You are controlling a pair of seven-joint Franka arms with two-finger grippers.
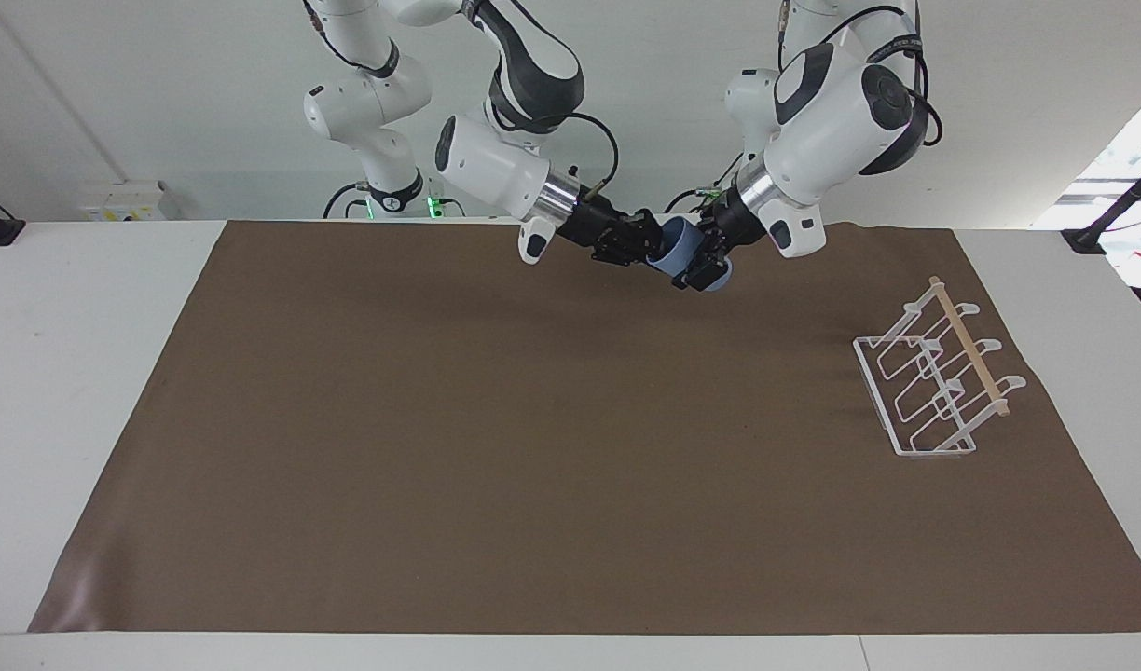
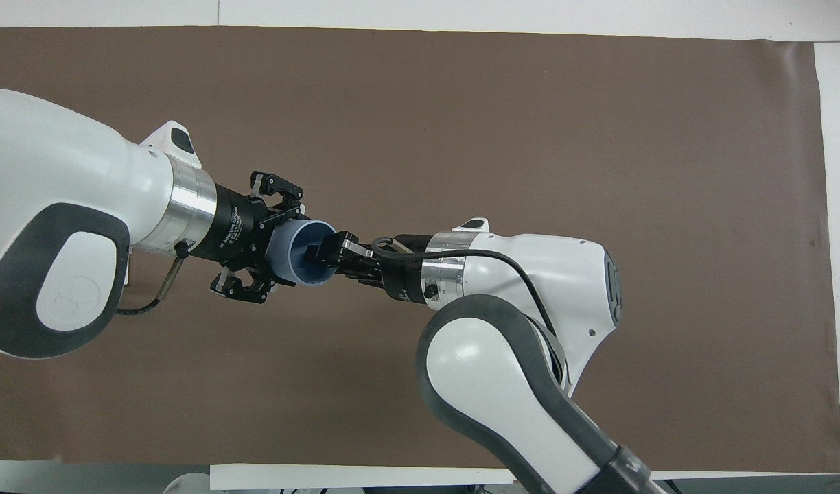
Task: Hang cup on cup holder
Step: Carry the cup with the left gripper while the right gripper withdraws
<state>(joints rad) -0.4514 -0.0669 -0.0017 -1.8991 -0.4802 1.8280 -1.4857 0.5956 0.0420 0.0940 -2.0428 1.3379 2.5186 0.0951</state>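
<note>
Brown matting (image 1: pixel 496 447) covers the surface, and from the facing view I see the cup (image 1: pixel 684 252) in the air over the mat's edge by the robots, my left claw (image 1: pixel 704 265) pinching its base. The cup holder (image 1: pixel 939 377) sits toward the left arm's end. From overhead, my right claw (image 2: pixel 324 250) reaches into the cup's (image 2: pixel 303 255) mouth; I cannot tell its spread.
</note>
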